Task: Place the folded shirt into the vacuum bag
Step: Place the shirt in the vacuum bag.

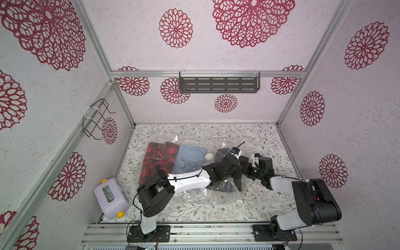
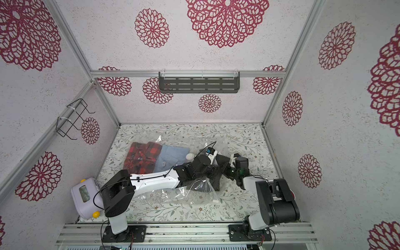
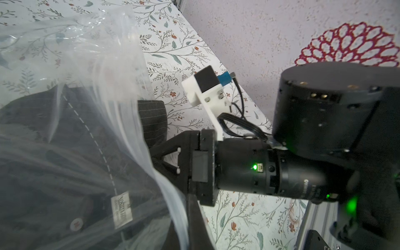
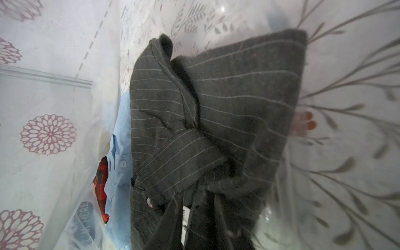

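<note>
Floral-print worktop (image 1: 249, 207) carries the vacuum bag (image 1: 194, 140), with a red plaid shirt (image 1: 158, 155) and a light blue shirt (image 1: 190, 155) deep inside it. From my seat the left gripper (image 3: 195, 227) looks pressed together, pinching the bag's upper film at the mouth and tenting it up. Into that opening reaches the right gripper (image 3: 164, 155), against the dark pinstriped shirt (image 4: 227, 97), which sits mostly under the film at the mouth. Plastic and cloth crowd its jaws, which are partly shut.
</note>
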You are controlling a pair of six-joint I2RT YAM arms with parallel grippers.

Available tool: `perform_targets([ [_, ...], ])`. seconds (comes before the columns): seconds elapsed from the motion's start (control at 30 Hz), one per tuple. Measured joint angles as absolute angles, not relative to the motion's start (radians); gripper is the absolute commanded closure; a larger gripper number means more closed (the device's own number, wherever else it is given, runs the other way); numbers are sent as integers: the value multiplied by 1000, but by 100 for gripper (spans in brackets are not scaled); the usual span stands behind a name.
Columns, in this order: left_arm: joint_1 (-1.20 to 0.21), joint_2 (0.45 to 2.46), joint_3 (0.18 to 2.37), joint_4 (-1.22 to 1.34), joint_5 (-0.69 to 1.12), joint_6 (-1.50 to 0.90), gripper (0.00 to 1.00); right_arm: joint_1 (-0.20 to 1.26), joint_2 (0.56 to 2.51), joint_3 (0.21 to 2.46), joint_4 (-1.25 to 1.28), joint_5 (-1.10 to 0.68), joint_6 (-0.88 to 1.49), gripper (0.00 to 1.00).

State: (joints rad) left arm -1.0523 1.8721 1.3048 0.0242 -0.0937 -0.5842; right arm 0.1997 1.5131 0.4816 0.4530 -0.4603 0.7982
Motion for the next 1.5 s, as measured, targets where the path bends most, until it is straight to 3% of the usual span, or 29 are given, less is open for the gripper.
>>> perform_targets([
  [0.2,-1051,1872,1312,24,-87,-584,100,281,1618,540,534,-460,848,72],
  [0.33,-1051,1872,1316,24,-88,-584,100,287,1636,554,564,-467,866,66],
  [0.57,-1051,1874,1318,24,-98,-584,100,180,1412,469,503,-475,849,52],
  [0.8,-1051,1881,1322,24,-99,-584,100,89,1174,381,416,-480,812,54],
  [0.93,-1051,1888,1329,23,-100,-583,100,117,1191,336,431,-513,817,55],
  [1.13,-1051,1894,1336,21,-102,-584,100,277,1288,319,485,-550,833,57],
  [1.27,-1051,1894,1338,20,-102,-584,99,286,1278,291,493,-553,839,57],
  [1.4,-1051,1894,1342,15,-97,-584,91,210,1120,258,410,-519,837,54],
  [1.5,-1051,1893,1342,13,-79,-591,66,102,932,251,306,-471,823,52],
])
